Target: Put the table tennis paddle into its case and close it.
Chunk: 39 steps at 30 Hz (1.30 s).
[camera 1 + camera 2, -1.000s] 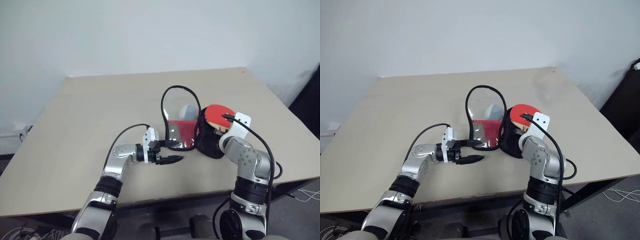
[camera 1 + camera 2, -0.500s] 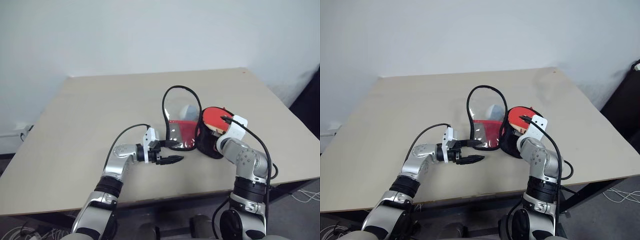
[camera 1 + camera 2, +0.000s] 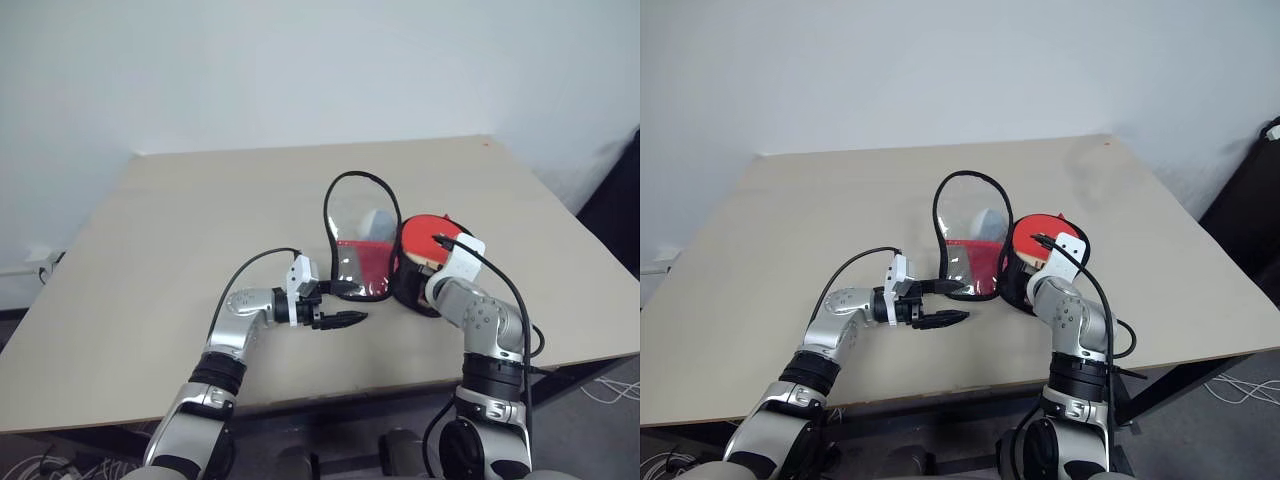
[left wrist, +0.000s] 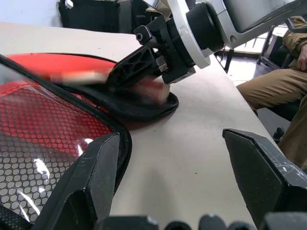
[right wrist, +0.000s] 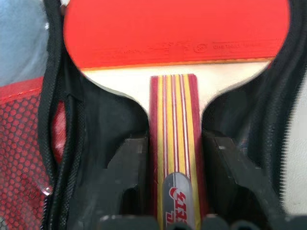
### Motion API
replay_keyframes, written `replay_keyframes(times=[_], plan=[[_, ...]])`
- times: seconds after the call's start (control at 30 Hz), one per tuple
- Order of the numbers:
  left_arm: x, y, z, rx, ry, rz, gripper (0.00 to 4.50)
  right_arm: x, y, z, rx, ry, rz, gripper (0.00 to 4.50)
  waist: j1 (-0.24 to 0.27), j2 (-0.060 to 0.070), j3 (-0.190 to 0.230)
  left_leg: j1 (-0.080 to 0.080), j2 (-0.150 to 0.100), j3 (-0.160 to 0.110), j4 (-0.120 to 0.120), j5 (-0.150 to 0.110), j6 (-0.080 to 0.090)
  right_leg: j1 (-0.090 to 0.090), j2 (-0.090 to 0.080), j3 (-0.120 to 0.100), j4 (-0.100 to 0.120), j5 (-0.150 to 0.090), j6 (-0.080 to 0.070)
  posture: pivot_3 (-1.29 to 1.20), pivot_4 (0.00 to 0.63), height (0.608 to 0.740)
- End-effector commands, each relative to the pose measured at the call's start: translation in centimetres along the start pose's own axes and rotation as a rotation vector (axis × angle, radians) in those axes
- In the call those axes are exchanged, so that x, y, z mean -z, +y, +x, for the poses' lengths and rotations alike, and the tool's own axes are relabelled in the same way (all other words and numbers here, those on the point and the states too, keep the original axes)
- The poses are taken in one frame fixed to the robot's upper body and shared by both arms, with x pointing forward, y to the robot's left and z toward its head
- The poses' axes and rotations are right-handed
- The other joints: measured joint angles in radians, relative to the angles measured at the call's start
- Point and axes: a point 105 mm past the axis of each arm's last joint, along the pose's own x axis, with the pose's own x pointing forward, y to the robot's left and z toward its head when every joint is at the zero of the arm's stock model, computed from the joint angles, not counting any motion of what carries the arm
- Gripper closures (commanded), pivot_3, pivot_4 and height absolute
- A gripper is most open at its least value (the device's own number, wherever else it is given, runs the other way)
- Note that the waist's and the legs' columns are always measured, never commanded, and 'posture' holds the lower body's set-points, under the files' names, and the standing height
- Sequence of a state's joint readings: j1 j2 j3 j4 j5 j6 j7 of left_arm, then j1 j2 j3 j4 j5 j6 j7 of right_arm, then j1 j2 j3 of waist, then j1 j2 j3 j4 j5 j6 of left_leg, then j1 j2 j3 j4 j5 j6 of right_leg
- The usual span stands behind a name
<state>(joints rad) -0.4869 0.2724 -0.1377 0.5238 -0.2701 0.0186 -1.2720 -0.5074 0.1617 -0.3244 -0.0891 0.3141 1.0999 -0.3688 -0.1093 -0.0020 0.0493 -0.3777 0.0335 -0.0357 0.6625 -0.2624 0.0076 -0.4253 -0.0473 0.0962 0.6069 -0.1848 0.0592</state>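
While the case [image 3: 375, 255] lies unzipped near the middle of the beige surface [image 3: 180, 230], its clear and red-mesh flap lies open and its black half lies flat to the right of it. Table tennis paddle [image 5: 175, 57] lies in that black half, red face away from the robot, striped handle toward it. Right claw [image 5: 175, 177] straddles the handle, one black finger [image 5: 129, 167] on each side; whether the fingers press the wood or have let go, I cannot tell. Left claw [image 3: 340, 304] hovers released just beside the near edge of the mesh flap, pointing toward the right arm, fingers well apart, nothing between them. Pale grey-white lump [image 3: 377, 222] shows through the clear window.
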Motion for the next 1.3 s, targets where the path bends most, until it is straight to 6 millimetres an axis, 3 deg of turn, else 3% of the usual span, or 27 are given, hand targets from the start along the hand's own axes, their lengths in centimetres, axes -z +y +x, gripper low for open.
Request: replay_keyframes(times=[0.03, 0.13, 0.47, 0.6, 0.7, 0.83, 1.0, 1.17, 1.3], plan=[[-1.3, 0.2, 0.2, 0.003, -0.021, 0.051, 0.86, -1.2, 2.7, -0.7, -0.085, -0.048, 0.014, 1.27, 0.000, 0.000, 0.000, 0.000, 0.000, 0.000, 0.000, 0.000, 0.000, 0.000, 0.000, 0.000, 0.000, 0.000, 0.000, 0.00, 0.000, 0.740], [-1.3, 0.2, 0.3, 0.004, -0.022, 0.051, 0.86, -1.7, 2.6, -0.9, -0.079, -0.068, 0.004, 0.46, 0.000, 0.000, 0.000, 0.000, 0.000, 0.000, 0.000, 0.000, 0.000, 0.000, 0.000, 0.000, 0.000, 0.000, 0.000, 0.00, 0.000, 0.740], [-2.5, 1.0, 0.2, -0.038, -0.090, 0.052, 0.86, -6.2, 2.7, -3.2, -0.064, -0.344, -0.211, 0.46, 0.000, 0.000, 0.000, -0.001, 0.000, 0.000, 0.000, 0.000, 0.000, 0.000, 0.000, 0.000, -0.001, 0.000, 0.000, 0.00, 0.000, 0.740], [-4.1, 2.8, -0.3, -0.159, -0.168, 0.088, 0.86, -8.2, 2.9, -4.5, -0.077, -0.478, -0.308, 0.46, 0.001, 0.000, 0.000, 0.000, 0.000, 0.000, 0.000, 0.000, 0.000, 0.000, 0.000, 0.000, 0.000, 0.000, 0.000, 0.00, 0.000, 0.740], [-4.8, 4.4, -0.8, -0.265, -0.213, 0.083, 0.86, -8.7, 2.6, -4.8, -0.071, -0.516, -0.337, 0.46, 0.000, 0.000, 0.000, 0.000, 0.000, 0.000, 0.000, 0.000, 0.000, 0.000, 0.000, 0.000, 0.000, 0.000, 0.000, 0.00, 0.000, 0.740], [-4.2, 6.1, -1.4, -0.383, -0.203, 0.028, 0.86, -8.9, 1.8, -4.8, -0.052, -0.527, -0.331, 0.46, 0.000, 0.000, 0.000, 0.000, 0.000, 0.000, 0.000, 0.000, 0.000, 0.000, 0.001, 0.000, 0.000, 0.000, 0.000, 0.00, 0.000, 0.740], [-4.3, 8.3, -2.4, -0.518, -0.290, -0.175, 0.86, -8.8, 1.3, -4.6, -0.033, -0.525, -0.323, 0.46, 0.001, -0.001, 0.000, 0.000, 0.000, 0.000, 0.000, 0.000, 0.000, 0.000, 0.001, 0.000, -0.001, 0.000, 0.000, 0.00, 0.000, 0.740], [-3.1, 9.3, -2.2, -0.562, -0.247, -0.346, 0.86, -8.8, 1.3, -4.5, -0.030, -0.527, -0.316, 0.46, 0.001, -0.001, 0.000, 0.000, 0.000, 0.000, 0.001, 0.000, 0.000, 0.000, 0.001, 0.000, 0.000, 0.000, 0.000, 0.00, 0.000, 0.740], [-3.6, 10.3, -2.0, -0.604, -0.235, -0.377, 0.86, -8.8, 1.4, -4.3, -0.029, -0.530, -0.308, 0.46, 0.001, -0.001, 0.000, 0.000, 0.000, 0.000, 0.000, 0.000, 0.000, 0.000, 0.001, 0.000, -0.001, 0.000, 0.000, 0.00, 0.000, 0.740]])
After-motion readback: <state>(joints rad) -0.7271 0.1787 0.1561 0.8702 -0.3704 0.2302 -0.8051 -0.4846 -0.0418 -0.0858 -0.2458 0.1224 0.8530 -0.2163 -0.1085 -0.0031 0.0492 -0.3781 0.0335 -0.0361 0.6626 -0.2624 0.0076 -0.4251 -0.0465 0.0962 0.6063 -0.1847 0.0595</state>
